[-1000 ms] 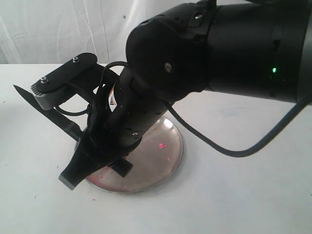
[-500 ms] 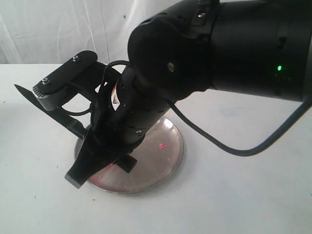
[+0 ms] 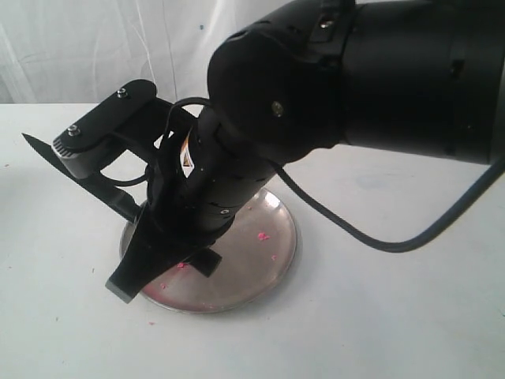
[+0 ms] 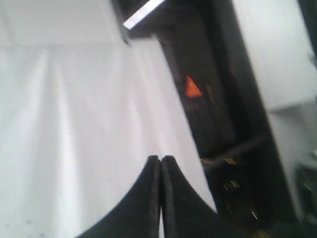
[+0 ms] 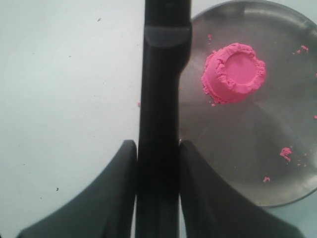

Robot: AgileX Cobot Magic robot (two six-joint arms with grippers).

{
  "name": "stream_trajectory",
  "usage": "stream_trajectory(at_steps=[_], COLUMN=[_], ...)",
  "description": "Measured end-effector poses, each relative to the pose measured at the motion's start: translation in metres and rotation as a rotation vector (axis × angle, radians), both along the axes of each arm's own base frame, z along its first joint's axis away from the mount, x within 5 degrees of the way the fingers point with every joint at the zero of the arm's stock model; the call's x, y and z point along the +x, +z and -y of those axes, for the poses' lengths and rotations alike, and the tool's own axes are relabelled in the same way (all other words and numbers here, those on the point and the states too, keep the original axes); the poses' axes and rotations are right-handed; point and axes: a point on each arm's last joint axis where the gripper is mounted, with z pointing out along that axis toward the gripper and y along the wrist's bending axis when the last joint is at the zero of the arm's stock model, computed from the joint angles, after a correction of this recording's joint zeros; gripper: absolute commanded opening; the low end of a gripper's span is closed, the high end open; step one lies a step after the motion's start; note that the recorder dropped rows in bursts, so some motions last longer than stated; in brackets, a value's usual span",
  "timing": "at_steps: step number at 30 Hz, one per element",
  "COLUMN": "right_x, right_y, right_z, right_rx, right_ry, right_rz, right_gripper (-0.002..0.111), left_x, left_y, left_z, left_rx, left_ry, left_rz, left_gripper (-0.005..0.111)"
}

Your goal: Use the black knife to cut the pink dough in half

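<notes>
Right gripper (image 5: 157, 148) clamping black knife (image 5: 161, 74), over plate (image 5: 277, 188)

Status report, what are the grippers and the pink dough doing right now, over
Right gripper shut on the black knife. Left gripper shut, empty, away from the scene. Pink dough uncut on the steel plate, beside the knife. Nothing blocking.
</notes>
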Motion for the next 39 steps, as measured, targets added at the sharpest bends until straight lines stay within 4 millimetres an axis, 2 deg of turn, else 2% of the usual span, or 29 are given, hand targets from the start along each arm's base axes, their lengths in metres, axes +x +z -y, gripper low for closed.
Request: stream_trajectory(at_steps=[3, 5, 6, 7, 8, 11, 15, 20, 22, 23, 25, 26, 27, 31, 34, 39], right_x=[0.000, 0.000, 0.000, 0.000, 0.000, 0.000, 0.000, 0.000, 0.002, 0.003, 0.007, 0.010, 0.011, 0.009, 0.004, -0.001], right_y=[0.000, 0.000, 0.000, 0.000, 0.000, 0.000, 0.000, 0.000, 0.000, 0.000, 0.000, 0.000, 0.000, -0.002, -0.002, -0.009], right_z=[0.000, 0.000, 0.000, 0.000, 0.000, 0.000, 0.000, 0.000, 0.001, 0.002, 0.004, 0.006, 0.008, 0.009, 0.006, -0.003], right_rx=[0.001, 0.001, 0.001, 0.001, 0.001, 0.001, 0.001, 0.005, -0.001, -0.008, -0.013, -0.014, -0.021, -0.030, 0.003, 0.040], right_ry=[0.000, 0.000, 0.000, 0.000, 0.000, 0.000, 0.000, -0.002, -0.029, -0.039, -0.061, -0.071, -0.084, -0.093, -0.088, -0.059], right_rz=[0.000, 0.000, 0.000, 0.000, 0.000, 0.000, 0.000, 0.001, 0.011, 0.023, 0.033, 0.035, 0.026, -0.016, -0.078, -0.162], right_gripper=[0.000, 0.000, 0.000, 0.000, 0.000, 0.000, 0.000, 0.000, 0.000, 0.000, 0.000, 0.000, 0.000, 0.000, 0.000, 0.000], left_x=[0.018, 0.050, 0.066, 0.090, 0.105, 0.138, 0.152, 0.168, 0.165, 0.164, 0.163, 0.162, 0.161, 0.161, 0.164, 0.169], left_y=[0.003, -0.010, -0.020, -0.036, -0.051, -0.095, -0.142, -0.242, -0.279, -0.287, -0.300, -0.305, -0.312, -0.313, -0.305, -0.297], left_z=[-0.013, -0.017, -0.018, -0.024, -0.029, -0.045, -0.040, -0.021, -0.015, -0.013, -0.009, -0.008, -0.007, -0.010, -0.014, -0.011], left_rx=[-0.176, -0.233, -0.293, -0.315, -0.395, -0.445, -0.464, -0.486, -0.590, -0.634, -0.727, -0.774, -0.880, -1.072, -1.159, -1.166], left_ry=[0.108, 0.183, 0.212, 0.338, 0.425, 0.735, 0.761, 0.671, 0.591, 0.546, 0.464, 0.427, 0.363, 0.283, 0.226, 0.138], left_rz=[-0.050, -0.218, -0.352, -0.498, -0.640, -0.847, -0.994, -1.275, -1.309, -1.299, -1.283, -1.276, -1.252, -1.164, -1.061, -0.990], left_gripper=[0.000, 0.000, 0.000, 0.000, 0.000, 0.000, 0.000, 0.000, 0.000, 0.001, 0.007, 0.018, 0.023, 0.045, 0.048, 0.048])
